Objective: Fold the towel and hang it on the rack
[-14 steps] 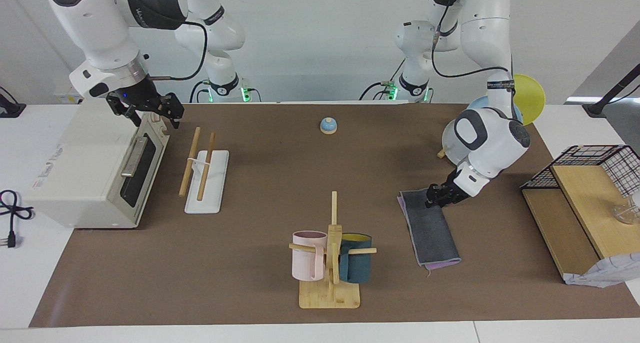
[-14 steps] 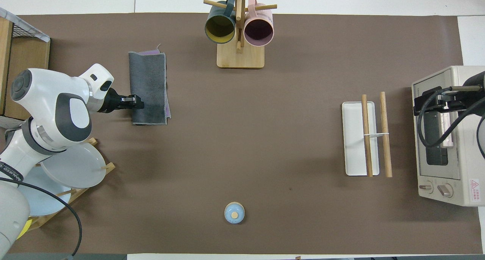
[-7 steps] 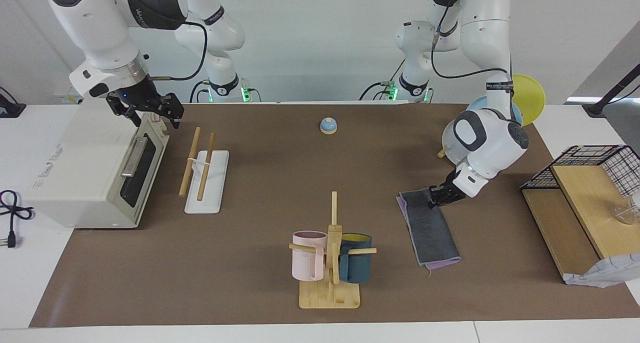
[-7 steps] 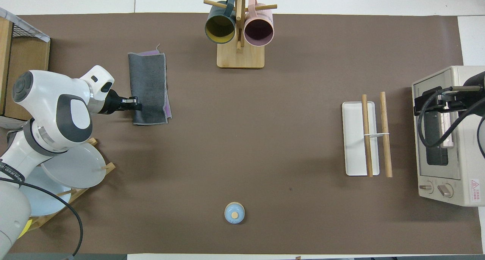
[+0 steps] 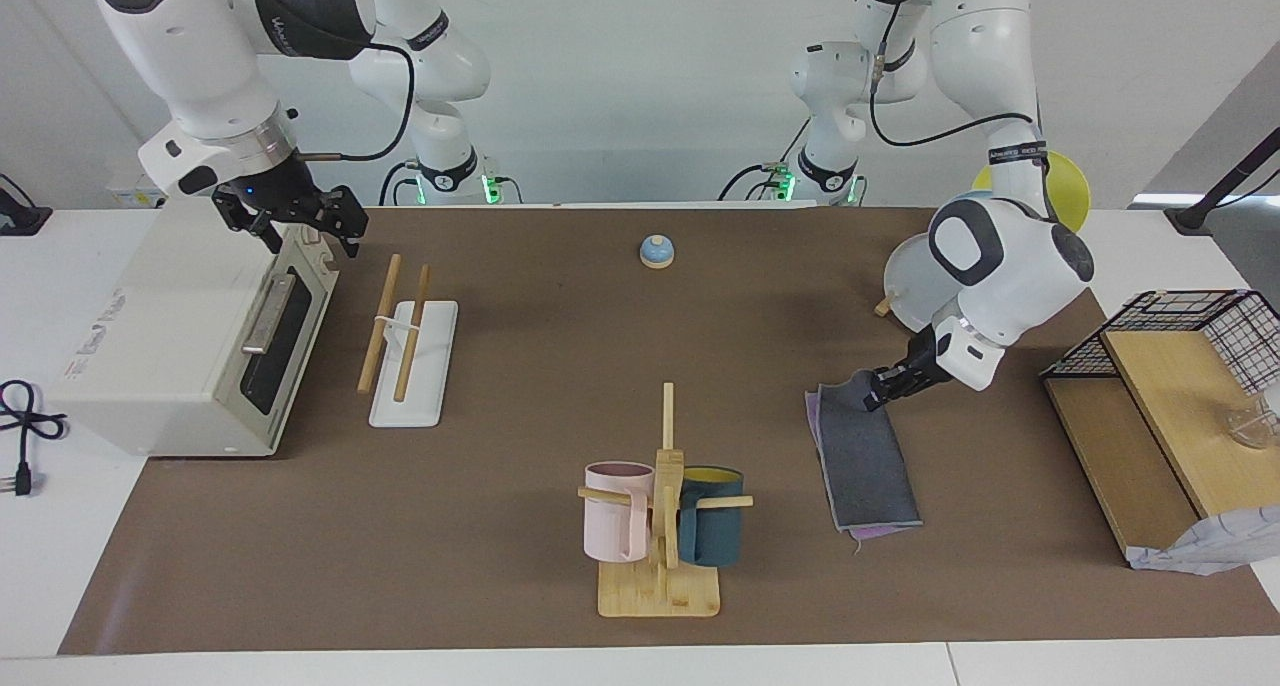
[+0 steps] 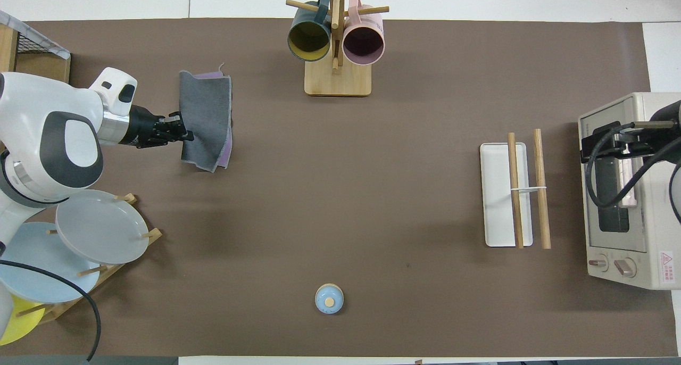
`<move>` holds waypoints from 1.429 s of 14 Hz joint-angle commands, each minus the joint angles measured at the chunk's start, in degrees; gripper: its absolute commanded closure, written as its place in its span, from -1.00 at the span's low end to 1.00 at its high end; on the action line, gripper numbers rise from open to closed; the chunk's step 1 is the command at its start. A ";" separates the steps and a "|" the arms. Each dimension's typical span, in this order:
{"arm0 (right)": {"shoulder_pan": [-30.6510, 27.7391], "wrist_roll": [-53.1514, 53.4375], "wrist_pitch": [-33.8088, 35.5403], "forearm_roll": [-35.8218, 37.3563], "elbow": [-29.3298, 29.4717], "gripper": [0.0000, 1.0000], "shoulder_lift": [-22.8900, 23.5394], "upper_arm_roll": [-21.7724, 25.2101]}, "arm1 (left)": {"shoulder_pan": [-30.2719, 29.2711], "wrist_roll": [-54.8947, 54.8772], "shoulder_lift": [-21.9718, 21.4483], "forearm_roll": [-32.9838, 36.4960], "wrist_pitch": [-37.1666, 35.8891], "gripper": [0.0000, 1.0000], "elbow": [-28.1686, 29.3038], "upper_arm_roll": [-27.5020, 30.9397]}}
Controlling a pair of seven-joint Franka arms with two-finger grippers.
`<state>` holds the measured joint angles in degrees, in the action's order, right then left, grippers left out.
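Note:
The towel (image 5: 865, 461) (image 6: 208, 112) is a folded grey cloth with a purple underside, lying toward the left arm's end of the table. My left gripper (image 5: 868, 394) (image 6: 183, 135) is shut on the towel's edge nearest the left arm's end and holds that end lifted off the mat while the rest lies flat. The rack (image 5: 400, 331) (image 6: 526, 189), two wooden rails on a white base (image 5: 425, 376) (image 6: 495, 195), stands toward the right arm's end. My right gripper (image 5: 300, 228) (image 6: 604, 141) is open and empty, waiting over the toaster oven.
A toaster oven (image 5: 180, 346) (image 6: 628, 205) stands beside the rack. A mug stand (image 5: 660, 526) (image 6: 336, 46) with two mugs sits at mid-table. A blue bell (image 5: 657, 251) (image 6: 329, 298) is near the robots. A plate stand (image 6: 96, 232) and a wooden shelf (image 5: 1150, 426) flank the towel.
My left gripper has risen, lifting the towel's edge nearest the left arm's end so that end curls up. The right arm has not moved.

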<state>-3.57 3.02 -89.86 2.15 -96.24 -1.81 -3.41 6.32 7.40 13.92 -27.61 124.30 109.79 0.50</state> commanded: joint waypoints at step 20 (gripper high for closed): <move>24.14 72.89 -40.39 -58.55 -14.86 -1.00 0.40 -1.51 | 9.67 110.53 -16.29 4.76 -9.09 1.00 -8.45 -8.58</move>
<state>19.36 71.26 -127.91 -52.90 -110.94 -2.21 -5.09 15.35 111.90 -0.65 -22.10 113.87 100.72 -7.98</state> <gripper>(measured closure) 0.000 0.982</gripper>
